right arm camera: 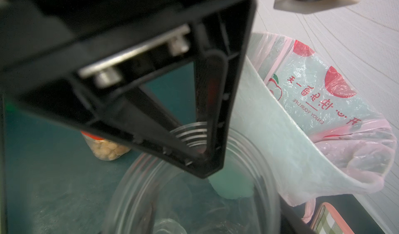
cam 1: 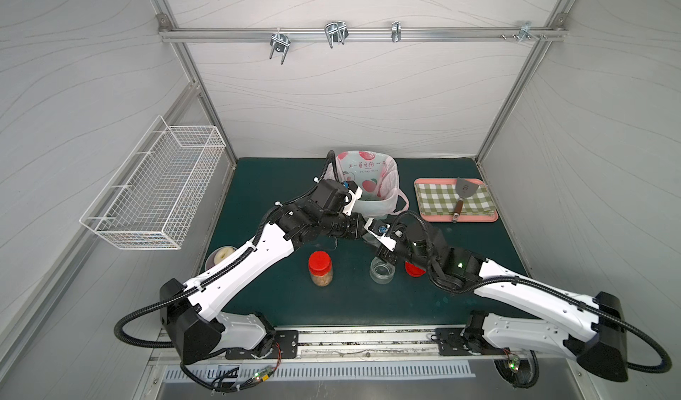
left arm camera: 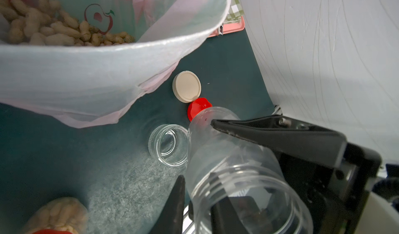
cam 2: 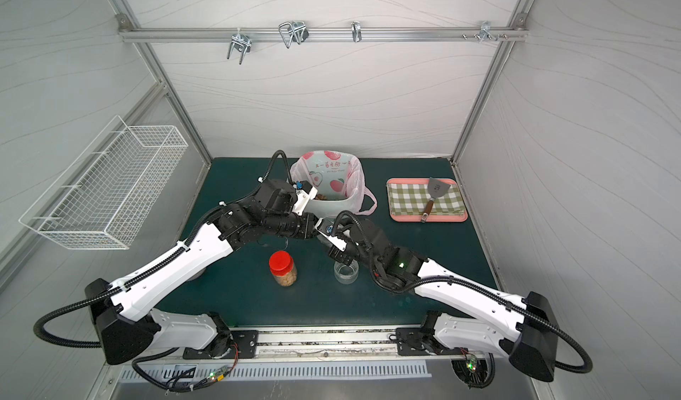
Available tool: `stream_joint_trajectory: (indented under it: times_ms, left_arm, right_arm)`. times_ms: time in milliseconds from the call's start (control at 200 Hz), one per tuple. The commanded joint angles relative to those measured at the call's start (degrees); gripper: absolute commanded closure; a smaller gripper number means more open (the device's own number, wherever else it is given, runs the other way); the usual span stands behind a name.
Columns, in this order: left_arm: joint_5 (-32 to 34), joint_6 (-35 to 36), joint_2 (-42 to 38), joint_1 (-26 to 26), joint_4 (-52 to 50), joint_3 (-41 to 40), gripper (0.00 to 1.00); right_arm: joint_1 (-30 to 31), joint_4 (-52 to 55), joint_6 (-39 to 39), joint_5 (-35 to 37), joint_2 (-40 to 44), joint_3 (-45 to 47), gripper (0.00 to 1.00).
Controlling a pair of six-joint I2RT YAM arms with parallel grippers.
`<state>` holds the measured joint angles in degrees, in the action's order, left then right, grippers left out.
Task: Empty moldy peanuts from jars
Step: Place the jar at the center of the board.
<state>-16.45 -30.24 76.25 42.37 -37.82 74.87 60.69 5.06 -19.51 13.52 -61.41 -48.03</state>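
Reaching left arm: it stretches from the near left corner of the table (cam 1: 258, 306) toward the middle. The elbow is folded up beside the bin (cam 2: 331, 206) and the wrist points right.
Right arm: it stretches from the near right corner with the forearm low and the wrist pointing left. My two grippers meet tip to tip just on the near side of the bin.
Left grip: my left gripper (right arm camera: 204, 163) has its fingers drawn almost together on the wall of the held jar (left arm camera: 226, 157) at its mouth end. One finger shows through the clear plastic.
Right grip: my right gripper (cam 1: 370, 235) has its jaws part-way apart around the same jar's body. One finger (left arm camera: 269, 135) lies along its side and the other is hidden.
Held jar: empty, lidless and tilted, over the table's middle.
Peanuts: the moldy peanuts (left arm camera: 54, 30) lie heaped in the bin, which stands at the middle of the far edge. More fill the full jar (cam 1: 320, 274), which stands upright and red-capped left of centre, nearer the near edge.
Short jar (cam 1: 381, 272): open, empty and upright, to the right of the full jar.
Lids: the beige lid (left arm camera: 186, 86) and the red lid (left arm camera: 197, 107) lie side by side on the table.
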Motion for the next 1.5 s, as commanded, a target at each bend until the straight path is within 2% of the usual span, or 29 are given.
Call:
stream_joint_trajectory:
  times_ms: [0, 65, 120, 195, 380, 395, 400, 405, 410, 415, 425, 435, 645, 880, 1096, 1236, 1371, 1496]
  left_arm:
    - [2.66, 0.18, 0.12, -0.1, 2.17, 0.36, 0.85]
    - [2.61, 0.18, 0.29, -0.06, 2.21, 0.37, 0.89]
    - [2.56, 0.18, 0.3, 0.04, 2.27, 0.41, 0.93]
    - [2.64, 0.31, 0.3, 0.12, 2.32, 0.36, 1.0]
    - [4.34, 1.22, 0.29, 0.17, 1.63, 0.54, 1.0]
    - [4.46, 1.28, 0.26, 0.13, 1.64, 0.58, 1.0]
    - [4.52, 1.3, 0.28, 0.15, 1.62, 0.56, 1.0]
    - [4.55, 1.31, 0.29, 0.11, 1.62, 0.55, 1.0]
    - [4.61, 1.32, 0.3, 0.14, 1.62, 0.54, 1.0]
    - [4.68, 1.32, 0.3, 0.11, 1.57, 0.54, 1.0]
    - [4.78, 1.32, 0.26, 0.15, 1.54, 0.56, 1.0]
    - [4.9, 1.32, 0.27, 0.17, 1.53, 0.57, 1.0]
    - [7.42, 2.58, 0.39, 0.17, -0.15, 0.97, 1.0]
    - [10.28, 6.3, 0.13, 0.12, -4.83, 3.0, 1.0]
    - [13.95, 11.75, 2.37, 0.42, -15.84, 8.58, 1.0]
    - [19.42, 14.17, 4.18, 2.14, -22.94, 12.39, 1.0]
    - [22.93, 15.59, 6.39, 4.21, -27.89, 15.23, 1.0]
    - [25.09, 15.82, 7.02, 5.45, -29.4, 15.7, 1.0]
  right_arm:
    - [0.39, -0.45, 0.2, 0.46, -0.05, -2.16, 1.0]
    - [0.33, -0.53, 0.26, 0.68, -0.03, -2.16, 1.0]
    - [0.39, -0.51, 0.37, 0.88, -0.02, -2.12, 0.89]
    - [0.34, -0.58, 0.39, 1.11, 0.06, -2.07, 0.83]
    - [0.38, -1.5, 1.62, 1.94, 0.15, -1.63, 0.69]
    - [0.32, -1.55, 1.86, 1.95, 0.1, -1.67, 0.63]
    - [0.31, -1.59, 1.89, 1.95, 0.13, -1.69, 0.55]
    - [0.31, -1.52, 1.96, 1.95, 0.09, -1.7, 0.33]
    - [0.36, -1.49, 2.03, 1.95, 0.08, -1.71, 0.18]
    - [0.33, -1.47, 2.02, 1.95, 0.07, -1.76, 0.09]
    - [0.34, -1.33, 2.06, 2.02, -0.09, -1.84, 0.03]
    - [0.38, -1.31, 2.16, 2.05, -0.04, -1.9, 0.01]
    - [0.35, 0.3, 2.46, 2.13, -0.82, -3.05, 0.01]
    - [0.38, -1.32, 1.71, 2.6, 2.7, -1.2, 0.01]
    - [0.26, -3.04, 4.89, 4.67, 9.21, 0.91, 0.01]
    - [0.2, -3.28, 5.81, 10.15, 13.13, 2.64, 0.01]
    - [-0.44, -4.04, 9.58, 16.91, 17.5, 7.73, 0.01]
    - [-2.01, -0.8, 20.61, 21.0, 22.07, 11.43, 0.01]
